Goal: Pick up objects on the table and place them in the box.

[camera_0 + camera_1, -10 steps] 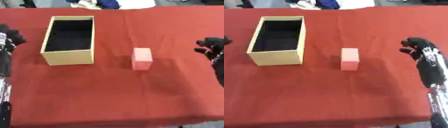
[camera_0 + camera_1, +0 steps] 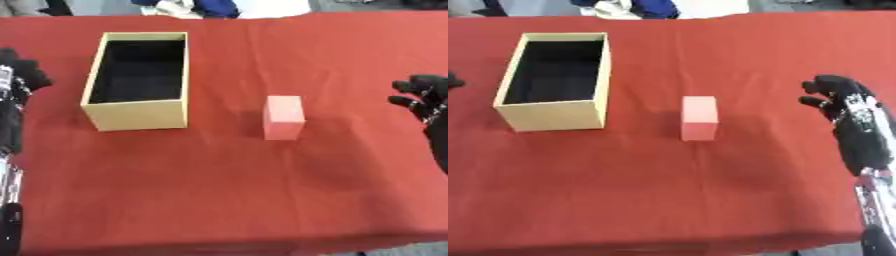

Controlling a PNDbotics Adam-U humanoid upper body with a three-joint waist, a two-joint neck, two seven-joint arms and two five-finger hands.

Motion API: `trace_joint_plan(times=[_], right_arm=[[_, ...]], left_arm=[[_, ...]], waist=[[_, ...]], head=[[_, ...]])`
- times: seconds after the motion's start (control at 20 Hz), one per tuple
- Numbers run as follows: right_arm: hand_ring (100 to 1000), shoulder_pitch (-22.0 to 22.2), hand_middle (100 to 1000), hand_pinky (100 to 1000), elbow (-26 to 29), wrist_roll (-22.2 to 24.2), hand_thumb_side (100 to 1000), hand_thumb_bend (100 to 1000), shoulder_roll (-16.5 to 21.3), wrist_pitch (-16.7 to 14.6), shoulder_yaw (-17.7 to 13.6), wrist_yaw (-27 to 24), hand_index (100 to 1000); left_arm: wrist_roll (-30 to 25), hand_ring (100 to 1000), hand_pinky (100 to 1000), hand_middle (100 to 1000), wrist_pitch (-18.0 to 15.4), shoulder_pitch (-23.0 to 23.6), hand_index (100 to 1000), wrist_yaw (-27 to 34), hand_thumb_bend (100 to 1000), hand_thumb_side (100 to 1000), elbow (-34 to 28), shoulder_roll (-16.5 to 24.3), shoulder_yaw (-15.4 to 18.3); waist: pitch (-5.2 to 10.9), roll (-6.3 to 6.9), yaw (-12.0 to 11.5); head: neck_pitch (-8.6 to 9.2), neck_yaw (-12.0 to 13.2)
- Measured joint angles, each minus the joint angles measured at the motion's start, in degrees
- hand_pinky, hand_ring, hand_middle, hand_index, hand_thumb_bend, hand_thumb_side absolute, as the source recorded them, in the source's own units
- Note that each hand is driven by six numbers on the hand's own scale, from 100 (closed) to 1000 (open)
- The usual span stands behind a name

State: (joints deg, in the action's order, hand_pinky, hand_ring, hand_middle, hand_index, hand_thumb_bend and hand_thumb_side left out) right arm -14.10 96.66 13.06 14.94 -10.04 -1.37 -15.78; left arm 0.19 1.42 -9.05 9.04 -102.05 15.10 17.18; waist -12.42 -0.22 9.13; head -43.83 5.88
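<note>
A: Pink block [image 2: 283, 117] upright on the red desk [image 2: 219, 200], just right of the open tan box [image 2: 138, 80] and clear of it, not touching. Nothing visible inside the box.

B: And the robot hands?

A: Right robot hand [image 2: 846, 107] out by the desk's right edge, well apart from the block, fingers relaxed and a little spread, holding nothing. Left robot hand [image 2: 19, 80] at the left edge, beside the box; dark fingers and part of the silvery forearm showing (too little in view to tell whether spread or curled).

B: Handling?

A: Probably light and stiff: crisp edges, flat faces, no sag, looking like foam or painted wood. Matte surface, so likely not slippery. Nothing fragile about it by the look. About as tall as wide, so not especially prone to toppling under a push near the top.

B: Where to take hold?

A: Across two opposite side faces, thumb on one and fingers on the other, around mid-height or a little above. Better approached from above and to the right, given the right robot hand being the nearer one. Then lifted straight up, carried left over the box's near wall, lowered into the dark interior.

B: Risks?

A: Mainly nudging the block aside before closing on it, or clipping the box rim on the way in.
</note>
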Motion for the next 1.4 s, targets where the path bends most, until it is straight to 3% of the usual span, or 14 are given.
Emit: trace_joint_plan(times=[0.4, 0.9, 0.95, 1.15, 1.4], right_arm=[[836, -0.6, 612, 774, 0.0, 0.4, 691, 100, 1.0, -0.4, 0.0, 0.0, 748], [850, -4.6, 638, 781, -0.1, 5.0, 673, 100, 10.6, -4.9, 2.9, 0.0, 783], [877, -4.7, 694, 799, -0.1, 5.4, 644, 100, 10.9, -5.2, 3.2, 0.0, 832], [913, -9.3, 745, 825, 0.3, 7.8, 546, 100, 14.6, -7.8, 6.6, 1.8, 872], [968, -14.7, 807, 859, 0.2, 12.5, 458, 100, 21.6, -12.5, 10.9, 4.4, 917]], left_arm=[[-0.1, 582, 830, 515, 0.1, 0.0, 644, 0.0, 299, 721, 0.0, 0.0, 0.0], [-0.6, 582, 832, 516, 0.1, 0.0, 644, 0.0, 301, 720, 0.0, 0.0, 0.0], [-0.6, 582, 833, 516, 0.2, 0.0, 644, 0.0, 302, 719, 0.0, 0.0, 0.0], [-0.8, 582, 835, 516, 0.3, 0.0, 644, 0.0, 303, 720, 0.0, 0.0, -0.2], [-1.1, 582, 836, 516, 0.2, 0.0, 644, 0.0, 303, 719, 0.0, 0.0, -0.4]], waist=[[0.00, 0.00, 0.0], [0.04, -0.51, -0.6], [0.08, -0.61, -0.7], [0.27, -1.49, -1.0], [0.38, -1.15, -1.5]], head=[[0.00, -0.1], [0.00, -0.4], [0.00, -0.4], [0.00, -0.4], [0.00, -0.5]])
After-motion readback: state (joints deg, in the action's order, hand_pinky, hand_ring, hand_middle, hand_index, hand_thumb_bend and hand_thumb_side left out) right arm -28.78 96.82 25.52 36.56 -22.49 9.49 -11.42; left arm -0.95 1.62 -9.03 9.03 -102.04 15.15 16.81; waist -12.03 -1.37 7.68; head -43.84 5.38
